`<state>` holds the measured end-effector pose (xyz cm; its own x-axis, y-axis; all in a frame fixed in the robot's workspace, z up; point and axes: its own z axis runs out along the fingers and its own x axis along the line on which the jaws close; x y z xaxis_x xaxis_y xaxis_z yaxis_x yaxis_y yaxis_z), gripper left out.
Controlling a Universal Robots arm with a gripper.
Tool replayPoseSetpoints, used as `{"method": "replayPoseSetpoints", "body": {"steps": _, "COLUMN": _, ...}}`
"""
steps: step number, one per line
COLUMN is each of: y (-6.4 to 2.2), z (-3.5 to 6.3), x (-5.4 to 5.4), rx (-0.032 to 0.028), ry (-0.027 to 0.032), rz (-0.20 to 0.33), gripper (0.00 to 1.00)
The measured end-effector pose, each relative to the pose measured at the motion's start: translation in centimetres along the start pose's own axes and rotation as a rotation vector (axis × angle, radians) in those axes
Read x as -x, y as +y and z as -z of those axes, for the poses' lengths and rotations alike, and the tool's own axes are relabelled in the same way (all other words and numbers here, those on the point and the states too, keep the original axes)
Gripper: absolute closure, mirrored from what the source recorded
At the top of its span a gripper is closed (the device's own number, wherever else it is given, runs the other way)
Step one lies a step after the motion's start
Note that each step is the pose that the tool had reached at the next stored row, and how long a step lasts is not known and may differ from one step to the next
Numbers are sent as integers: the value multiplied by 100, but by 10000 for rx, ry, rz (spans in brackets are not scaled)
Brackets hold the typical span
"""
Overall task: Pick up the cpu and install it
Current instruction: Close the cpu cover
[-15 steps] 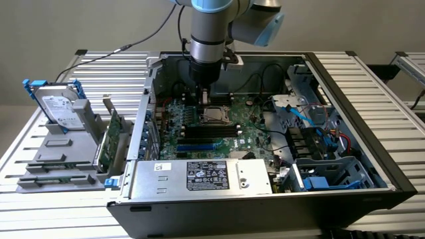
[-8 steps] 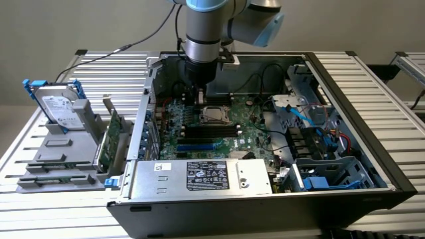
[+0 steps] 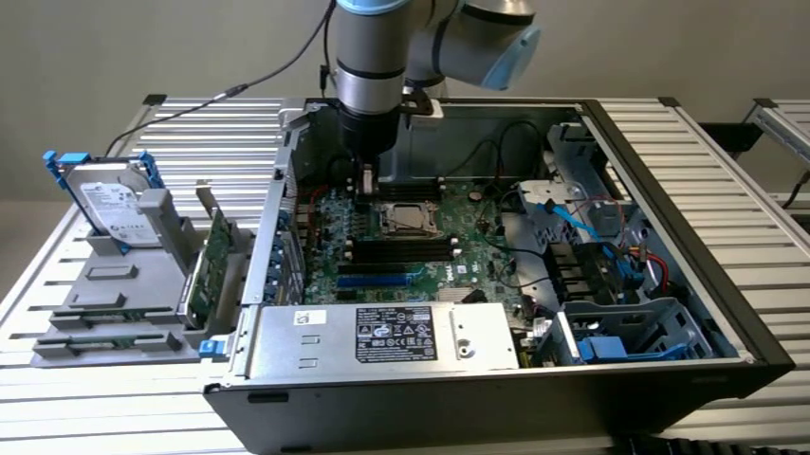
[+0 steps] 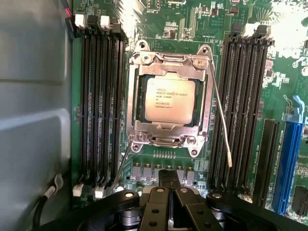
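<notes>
One cpu [image 4: 169, 100] lies flat inside the socket frame [image 4: 166, 65] on the motherboard [image 4: 163, 24], silvery top up, with memory slots [image 4: 98, 96] along both sides. A thin wire lever [image 4: 220, 113] slants beside the frame. The tool [image 4: 168, 177] hangs over the board just beside the socket, fingers pressed together and holding nothing. Well apart, at the exterior view's left, a hard drive [image 3: 112, 201] stands in a grey rack [image 3: 108, 284] on the bench [image 3: 708, 142].
</notes>
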<state>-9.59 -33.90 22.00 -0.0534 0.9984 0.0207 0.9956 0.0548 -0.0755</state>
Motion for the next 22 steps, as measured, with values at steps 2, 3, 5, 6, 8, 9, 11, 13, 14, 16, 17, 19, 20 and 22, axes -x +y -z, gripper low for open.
{"method": "replayPoseSetpoints", "body": {"steps": 2, "y": -17, "z": 18, "x": -1, "rx": 7, "ry": 98, "rz": -101, "gripper": 89}}
{"method": "replayPoseSetpoints", "body": {"steps": 3, "y": -23, "z": 27, "x": -2, "rx": 11, "ry": 141, "rz": -162, "gripper": 89}}
{"method": "replayPoseSetpoints", "body": {"steps": 5, "y": -32, "z": 41, "x": -3, "rx": 17, "ry": 216, "rz": -301, "gripper": 89}}
{"method": "replayPoseSetpoints", "body": {"steps": 6, "y": -36, "z": 48, "x": -3, "rx": 20, "ry": 252, "rz": -381, "gripper": 89}}
{"method": "replayPoseSetpoints", "body": {"steps": 8, "y": -43, "z": 59, "x": -3, "rx": 28, "ry": 311, "rz": -542, "gripper": 89}}
{"method": "replayPoseSetpoints", "body": {"steps": 9, "y": -46, "z": 64, "x": -4, "rx": 31, "ry": 340, "rz": -627, "gripper": 89}}
{"method": "replayPoseSetpoints", "body": {"steps": 11, "y": -51, "z": 73, "x": -4, "rx": 38, "ry": 391, "rz": -804, "gripper": 89}}
{"method": "replayPoseSetpoints", "body": {"steps": 13, "y": -56, "z": 82, "x": -4, "rx": 45, "ry": 443, "rz": -978, "gripper": 89}}
{"method": "replayPoseSetpoints", "body": {"steps": 14, "y": -58, "z": 86, "x": -5, "rx": 49, "ry": 470, "rz": -1069, "gripper": 89}}
{"method": "replayPoseSetpoints", "body": {"steps": 16, "y": -63, "z": 96, "x": -5, "rx": 56, "ry": 528, "rz": -1251, "gripper": 89}}
{"method": "replayPoseSetpoints", "body": {"steps": 17, "y": -66, "z": 102, "x": -5, "rx": 60, "ry": 573, "rz": -1340, "gripper": 89}}
{"method": "replayPoseSetpoints", "body": {"steps": 19, "y": -72, "z": 116, "x": -6, "rx": 67, "ry": 672, "rz": -1514, "gripper": 89}}
{"method": "replayPoseSetpoints", "body": {"steps": 20, "y": -75, "z": 124, "x": -6, "rx": 70, "ry": 727, "rz": -1608, "gripper": 89}}
{"method": "replayPoseSetpoints", "body": {"steps": 22, "y": -81, "z": 137, "x": -7, "rx": 77, "ry": 831, "rz": -1780, "gripper": 89}}
